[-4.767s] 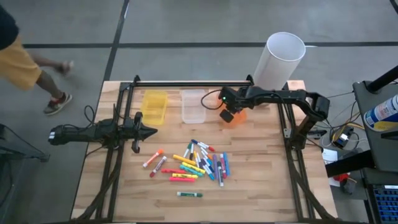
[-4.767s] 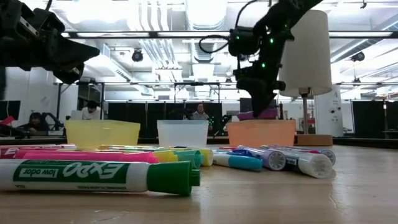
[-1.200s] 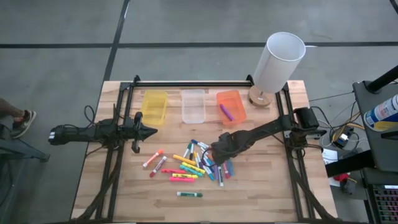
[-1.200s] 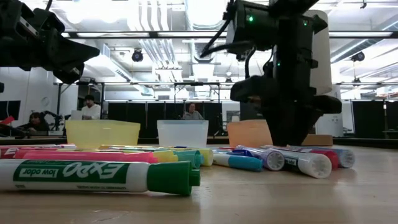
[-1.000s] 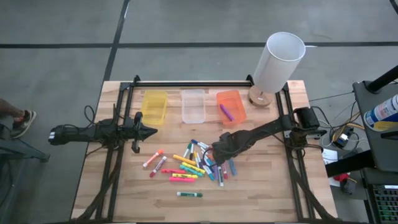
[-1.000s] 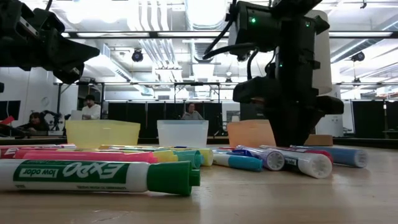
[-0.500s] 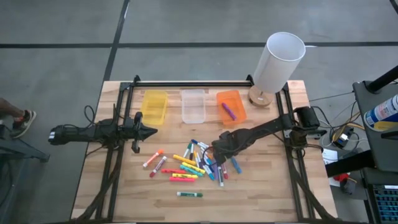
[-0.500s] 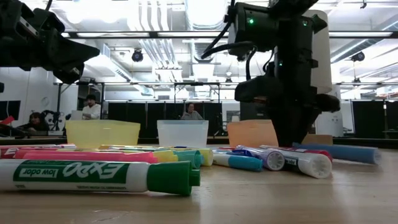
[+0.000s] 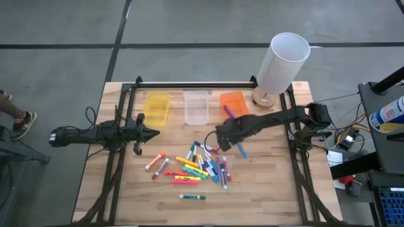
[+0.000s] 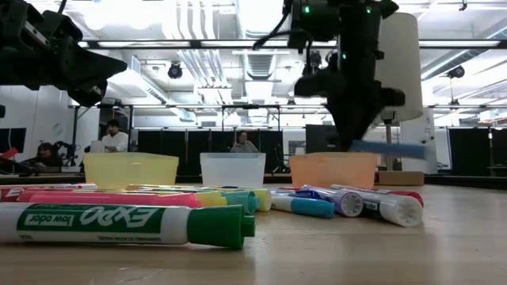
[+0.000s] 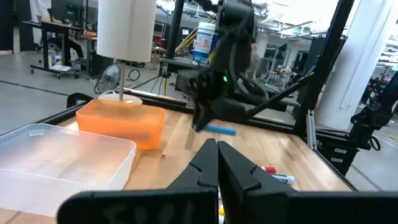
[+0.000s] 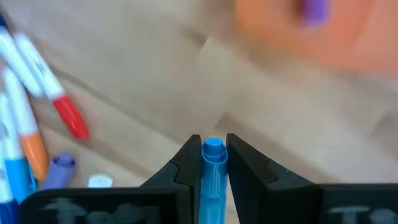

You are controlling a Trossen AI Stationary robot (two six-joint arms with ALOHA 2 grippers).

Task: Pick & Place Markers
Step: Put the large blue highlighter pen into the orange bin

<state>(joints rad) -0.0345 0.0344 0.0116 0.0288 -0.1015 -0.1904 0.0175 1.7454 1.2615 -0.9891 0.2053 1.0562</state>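
The markers [image 9: 201,165] lie in a loose many-coloured pile on the table's middle, and a green one [image 9: 192,197] lies apart near the near edge. My right gripper [image 9: 230,142] hovers between the pile and the orange bin [image 9: 234,101], shut on a blue marker [image 9: 241,151]. A purple marker [image 9: 230,112] lies in the orange bin. My left gripper [image 9: 149,133] waits at the table's left, above the wood, shut and holding nothing; its closed fingers [image 11: 217,155] point right, across the table. My right gripper pinches the blue marker between its two fingers, which come from above, pointing down. In the right wrist view the marker's end [image 12: 212,151] sits between the fingertips. The marker is lifted clear of the table and lies about level [image 10: 390,148], sticking out to one side of the fingers.
A yellow bin [image 9: 156,107] and a clear bin [image 9: 196,107] stand beside the orange one along the far edge. A white lamp [image 9: 287,60] stands at the far right corner. Bare wood lies right of the pile. A person's foot [image 9: 19,120] shows beyond the table's left.
My right gripper has risen from the right side of the pile with the blue marker and moved toward the far edge, nearer the orange bin. The blue marker, first dragged right along the table, is now lifted clear. The other markers have stayed in place.
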